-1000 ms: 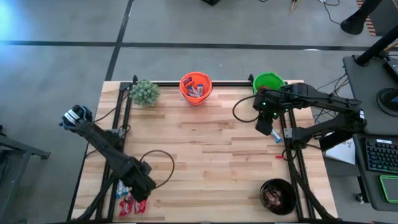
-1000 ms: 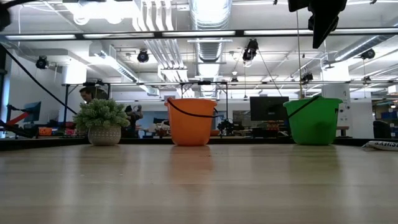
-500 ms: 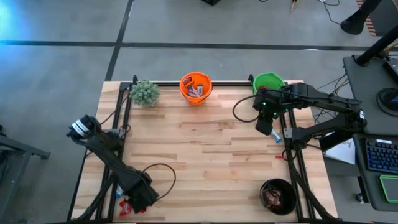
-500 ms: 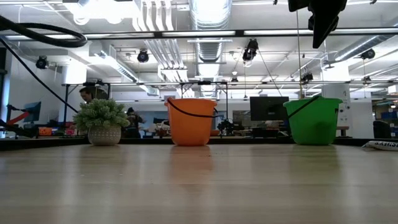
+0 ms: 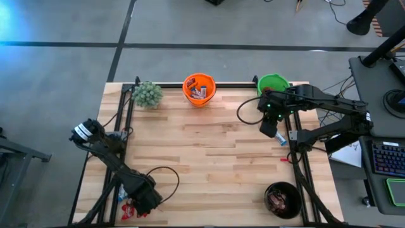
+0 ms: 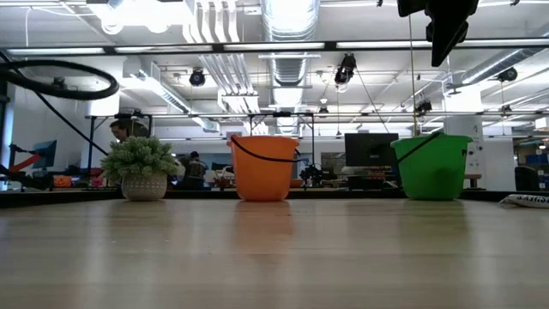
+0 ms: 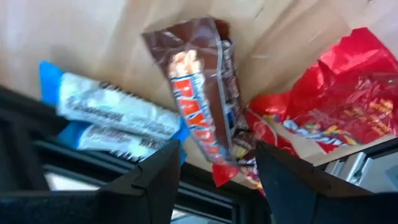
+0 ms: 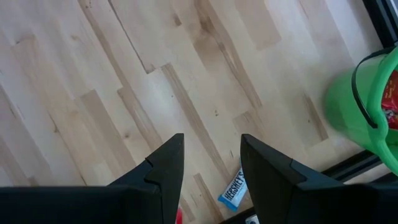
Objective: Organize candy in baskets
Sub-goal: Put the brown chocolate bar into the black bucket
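My left gripper (image 5: pixel 143 204) hangs open over the candy pile (image 5: pixel 130 209) at the table's near left corner. In the left wrist view its fingers (image 7: pixel 217 148) stand on either side of the lower end of a dark brown bar (image 7: pixel 199 99). Light blue-and-white bars (image 7: pixel 112 115) and red wrappers (image 7: pixel 336 106) lie flat on the wood beside it. My right gripper (image 5: pixel 269 129) hovers open and empty (image 8: pixel 211 138) over bare wood near the green basket (image 5: pixel 273 83). The orange basket (image 5: pixel 199 88) holds several bars. The black basket (image 5: pixel 283 200) stands at the near right.
A fuzzy potted plant (image 5: pixel 147 94) stands at the far left, beside the orange basket (image 6: pixel 263 168). One blue-and-white bar (image 8: pixel 234 190) lies by the right edge under my right arm. Black frame rails run along the table's left, right and far edges. Bare wood fills the middle.
My left gripper has moved toward the table's near edge and come down over the candy pile at the near left corner, its arm folding lower. The candy has stayed where it lay.
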`<state>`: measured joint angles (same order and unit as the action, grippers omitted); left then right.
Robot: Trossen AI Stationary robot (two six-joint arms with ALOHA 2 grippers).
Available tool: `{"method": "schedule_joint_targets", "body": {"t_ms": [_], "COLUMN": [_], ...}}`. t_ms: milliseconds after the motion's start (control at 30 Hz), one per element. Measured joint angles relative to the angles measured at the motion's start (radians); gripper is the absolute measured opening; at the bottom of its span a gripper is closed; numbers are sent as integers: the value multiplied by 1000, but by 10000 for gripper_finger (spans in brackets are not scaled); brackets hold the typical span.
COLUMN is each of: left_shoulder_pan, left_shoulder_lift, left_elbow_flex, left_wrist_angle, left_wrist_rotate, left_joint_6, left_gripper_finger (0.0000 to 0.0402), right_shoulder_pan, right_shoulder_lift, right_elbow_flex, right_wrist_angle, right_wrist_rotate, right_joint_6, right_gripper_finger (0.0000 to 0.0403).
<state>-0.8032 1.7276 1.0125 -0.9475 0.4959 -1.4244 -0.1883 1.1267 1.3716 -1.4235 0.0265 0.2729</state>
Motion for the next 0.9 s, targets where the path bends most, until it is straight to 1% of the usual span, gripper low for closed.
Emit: {"method": "schedule_joint_targets", "body": {"t_ms": [100, 267, 333, 433, 600, 767, 900], "left_shoulder_pan": [0, -1, -1, -1, -1, -1, -1], "left_shoulder_lift": [6, 15, 15, 15, 15, 14, 9], "left_elbow_flex": [-21, -28, -28, -28, -51, -72, -66], "left_wrist_angle": [60, 47, 42, 42, 49, 77, 80], "left_wrist_rotate": [14, 11, 11, 11, 13, 49, 67], "left_joint_6": [-2, 2, 19, 51, 57, 90, 129], "left_gripper_finger": [190, 188, 178, 150, 80, 12, 8], "right_shoulder_pan": [0, 0, 0, 0, 0, 0, 0], "right_shoulder_lift": [0, 0, 0, 0, 0, 0, 0], "right_elbow_flex": [0, 0, 0, 0, 0, 0, 0], "right_wrist_angle": [0, 0, 0, 0, 0, 0, 0], "right_wrist_rotate": [0, 0, 0, 0, 0, 0, 0], "right_joint_6": [2, 6, 6, 7, 7, 6, 5], "right_gripper_finger": [146, 146, 146, 146, 146, 146, 146]}}
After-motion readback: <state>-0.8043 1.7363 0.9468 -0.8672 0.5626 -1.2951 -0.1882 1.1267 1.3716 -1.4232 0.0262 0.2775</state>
